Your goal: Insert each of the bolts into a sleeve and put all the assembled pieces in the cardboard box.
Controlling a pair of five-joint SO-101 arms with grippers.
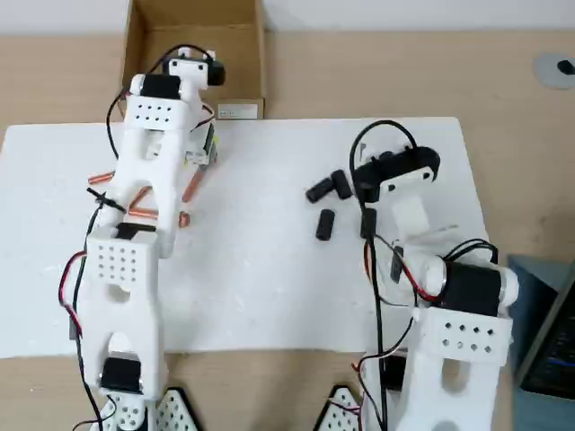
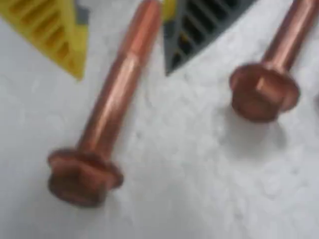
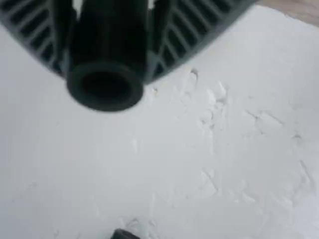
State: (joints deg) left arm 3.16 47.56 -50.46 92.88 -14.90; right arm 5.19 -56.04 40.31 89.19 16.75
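Observation:
My left gripper [image 2: 122, 65] stands open, low over the white foam. Its yellow finger [image 2: 55, 35] and dark finger [image 2: 204, 25] straddle the shaft of a copper bolt [image 2: 112, 107], with a gap on the yellow side. In the high view that bolt [image 1: 190, 189] lies below the left gripper [image 1: 201, 151]. A second bolt [image 2: 264, 84] lies close beside the first. My right gripper [image 3: 107, 45] is shut on a black sleeve [image 3: 104, 82], whose open end faces the camera just above the foam. Seen from above, the right gripper [image 1: 366, 211] is right of three loose sleeves [image 1: 325, 224].
The open cardboard box [image 1: 260, 54] sits beyond the foam sheet [image 1: 260, 287], behind the left arm. More bolts [image 1: 142, 212] lie under that arm. A loose sleeve's edge [image 3: 124, 234] lies on the foam near the right gripper. A dark object [image 1: 544, 332] borders the table's right edge.

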